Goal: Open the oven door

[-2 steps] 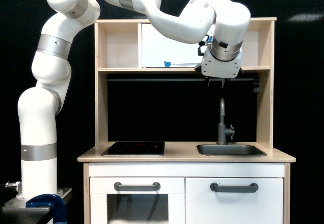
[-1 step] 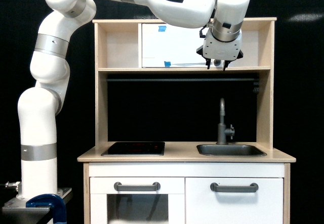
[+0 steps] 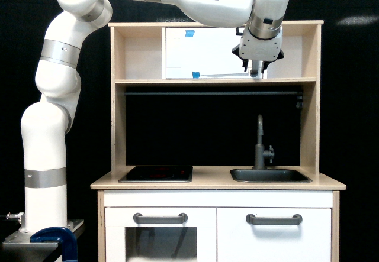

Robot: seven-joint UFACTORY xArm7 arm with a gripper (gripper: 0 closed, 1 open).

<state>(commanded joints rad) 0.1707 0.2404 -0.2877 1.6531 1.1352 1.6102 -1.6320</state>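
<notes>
In the exterior view, we see the white arm (image 3: 177, 2) arch over a toy kitchen and bring its gripper (image 3: 258, 67) to the upper shelf, at the right edge of the oven door (image 3: 198, 52), a wide white panel shut flush in the wooden frame with blue tape (image 3: 189, 34) near its top and bottom. The handle is partly hidden behind the gripper, which we judge is placed there to take it. The fingers are spread, not closed around it. The door is flat and matte; the frame is pale wood. Below, a black hob (image 3: 156, 173) and grey sink (image 3: 270, 175) sit in the counter, a slim tap (image 3: 259, 144) between sink and back wall. Two grey bar handles front the lower doors.
</notes>
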